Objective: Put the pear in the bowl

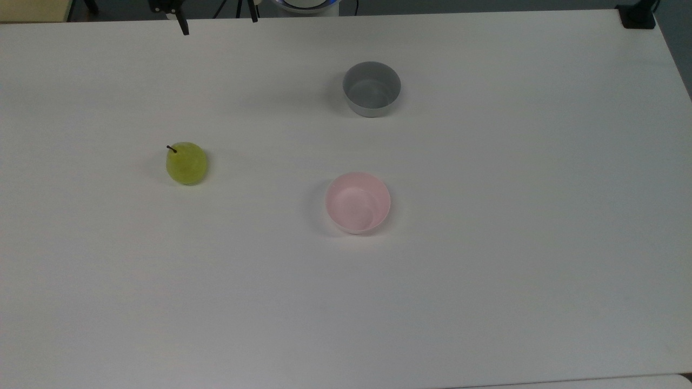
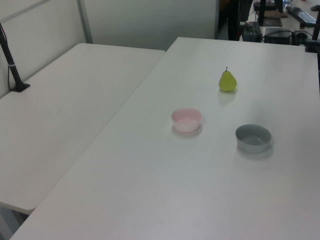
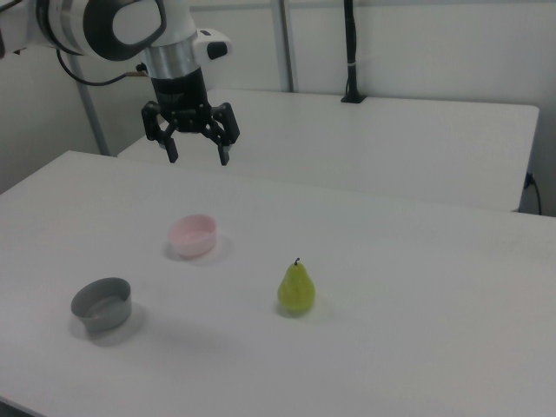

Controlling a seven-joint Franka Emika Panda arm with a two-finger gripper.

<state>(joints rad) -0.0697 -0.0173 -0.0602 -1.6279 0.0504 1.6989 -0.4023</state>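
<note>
While the gripper [image 3: 197, 146] hangs high above the white table [image 3: 417, 347], its two black fingers [image 3: 224, 148] are spread wide apart and hold nothing. In the right view it points straight down, and it sits under a grey and white wrist of the arm [image 3: 113, 26], which comes in from the right view's upper left. In the top view the two fingertips [image 1: 185, 28] are seen at the upper edge, near the far side of the table [image 1: 486, 297].

The pear [image 3: 296, 289] stands upright on the table, with its short dark stem at the top. It is well apart from the gripper and nothing touches it. In the top view the pear [image 1: 186, 162] is on the top view's left, and in the left view the pear [image 2: 227, 81] stands farther back than both bowls.

The pink bowl [image 3: 193, 235] stands open side up on the table, to the right view's left of the pear, with a clear gap between them. In the top view the pink bowl [image 1: 358, 202] is near the middle of the table, and in the left view the pink bowl [image 2: 186, 119] is empty.

A grey bowl [image 3: 102, 303] of similar size stands apart from the pink one, nearer the right view's lower left. In the top view the grey bowl [image 1: 371, 88] lies above the pink one, and in the left view the grey bowl [image 2: 253, 138] is on the left view's right.

A second white table [image 2: 60, 125] stands beside the first one in the left view.
</note>
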